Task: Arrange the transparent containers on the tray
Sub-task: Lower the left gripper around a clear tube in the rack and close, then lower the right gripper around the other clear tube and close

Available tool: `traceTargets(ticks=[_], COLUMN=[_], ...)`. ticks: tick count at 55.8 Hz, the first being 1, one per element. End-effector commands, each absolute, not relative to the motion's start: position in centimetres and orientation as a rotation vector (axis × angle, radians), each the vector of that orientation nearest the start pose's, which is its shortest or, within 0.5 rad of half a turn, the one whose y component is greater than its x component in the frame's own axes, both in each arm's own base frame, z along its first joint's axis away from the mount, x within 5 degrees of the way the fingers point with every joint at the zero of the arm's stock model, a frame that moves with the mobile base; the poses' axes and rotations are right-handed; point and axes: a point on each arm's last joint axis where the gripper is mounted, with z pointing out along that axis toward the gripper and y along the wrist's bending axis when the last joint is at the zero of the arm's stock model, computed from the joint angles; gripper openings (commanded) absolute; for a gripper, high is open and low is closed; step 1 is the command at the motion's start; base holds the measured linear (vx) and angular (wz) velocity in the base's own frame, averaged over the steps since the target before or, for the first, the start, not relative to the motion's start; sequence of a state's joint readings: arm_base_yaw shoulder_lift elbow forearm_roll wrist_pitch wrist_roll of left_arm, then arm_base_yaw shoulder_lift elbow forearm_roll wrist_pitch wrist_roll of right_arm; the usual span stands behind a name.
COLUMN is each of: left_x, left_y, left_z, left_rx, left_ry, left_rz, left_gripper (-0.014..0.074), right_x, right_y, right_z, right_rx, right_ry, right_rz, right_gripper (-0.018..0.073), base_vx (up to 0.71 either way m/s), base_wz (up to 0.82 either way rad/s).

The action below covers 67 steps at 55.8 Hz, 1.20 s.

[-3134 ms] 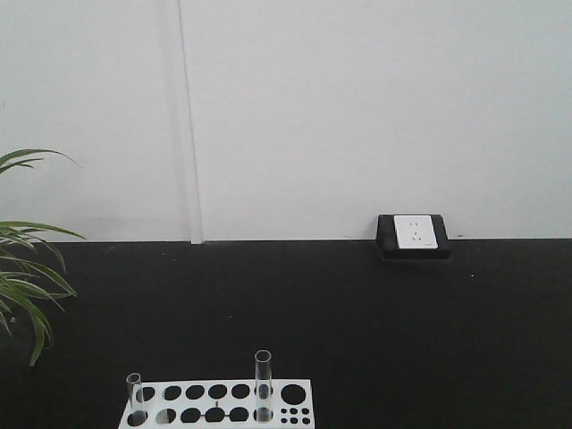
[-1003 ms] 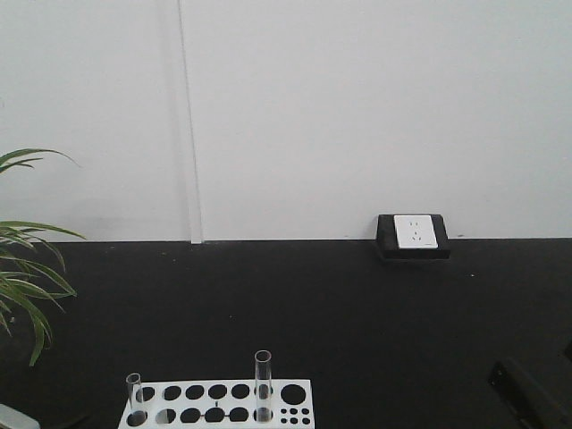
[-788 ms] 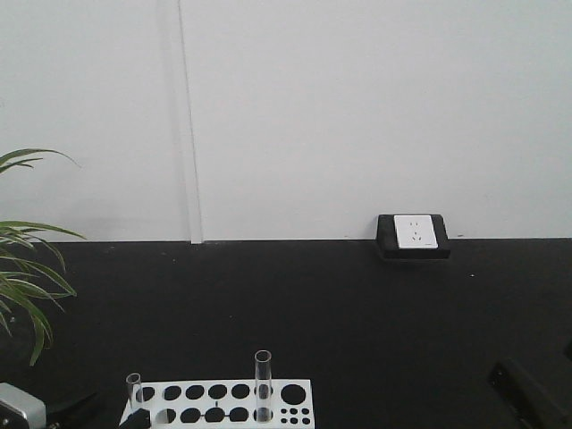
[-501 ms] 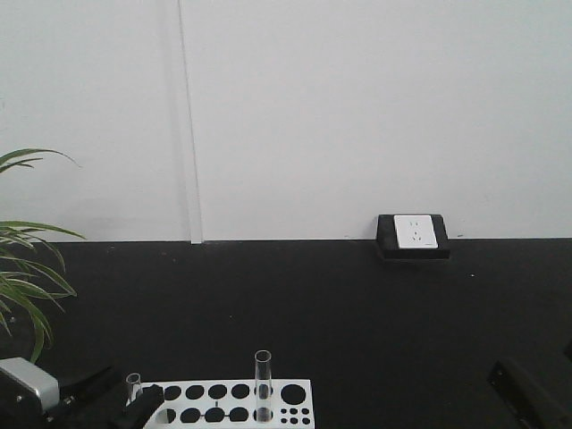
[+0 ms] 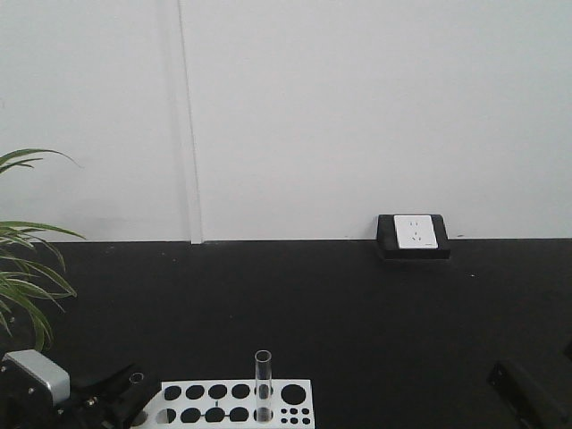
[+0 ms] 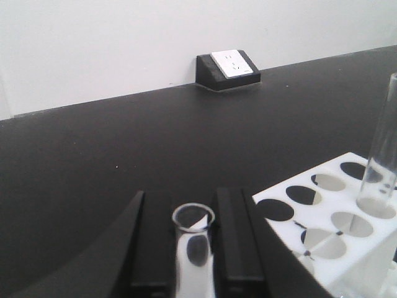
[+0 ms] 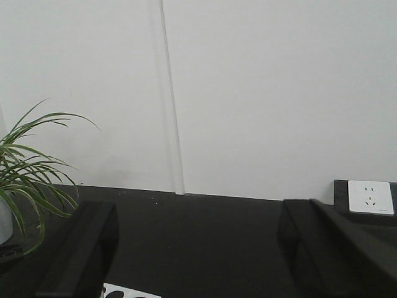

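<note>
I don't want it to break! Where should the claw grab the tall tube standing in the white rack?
Pinch the test tube by the bare glass above the white rack, coming level from the side. It stands upright in a hole, so only that top part is free; then lift straight up.

**Soft, even light; near things blurred**

Bright, flat room light washes the white wall (image 7: 248, 93), leaving hardly a shadow. The black tabletop (image 6: 124, 143) swallows detail. The test tube (image 6: 193, 254) between my left fingers (image 6: 239, 245) is soft, streaked with pale reflections; my right fingers (image 7: 87, 254) are dark, blurred shapes.
</note>
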<state>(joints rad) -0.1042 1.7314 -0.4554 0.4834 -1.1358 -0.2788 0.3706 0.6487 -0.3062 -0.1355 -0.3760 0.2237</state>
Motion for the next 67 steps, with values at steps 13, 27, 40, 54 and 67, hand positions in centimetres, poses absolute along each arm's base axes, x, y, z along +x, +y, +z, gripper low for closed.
traceTargets(ticks=[13,27,40,54,67], left_x=[26.2,24.5,21.3,17.7,15.9], left_y=[-6.8,-6.4,-5.5,-4.2,-3.2], left_z=[24.9,34.6,39.4,41.3,41.8], left_rx=[0.312,0.325,0.285,0.224,0.161], left_ry=[1.242,1.225,1.267,1.259,1.292], left_rz=[-0.573,-0.505,-0.444,-0.336,-0.262], left_gripper=[-0.0006,-0.0006,-0.0006,-0.0006,-0.0006], right_x=[12.5,13.7,17.0,21.7,25.6], right_y=[5.5,6.0,8.6,12.9,15.8], right_z=[31.0,29.7,26.7,24.5,24.0], right_rx=[-0.241,-0.284,-0.450,-0.616,-0.735], right_ry=[1.336,1.429,1.509,1.469,1.431], right_rz=[0.431,0.403,0.447,0.702,0.838], right_gripper=[0.0572,0.0572,0.0572,0.0556,0.0547], base_vx=[0.00,0.00,0.00,0.00,0.00], base_wz=[0.00,0.00,0.00,0.00,0.00])
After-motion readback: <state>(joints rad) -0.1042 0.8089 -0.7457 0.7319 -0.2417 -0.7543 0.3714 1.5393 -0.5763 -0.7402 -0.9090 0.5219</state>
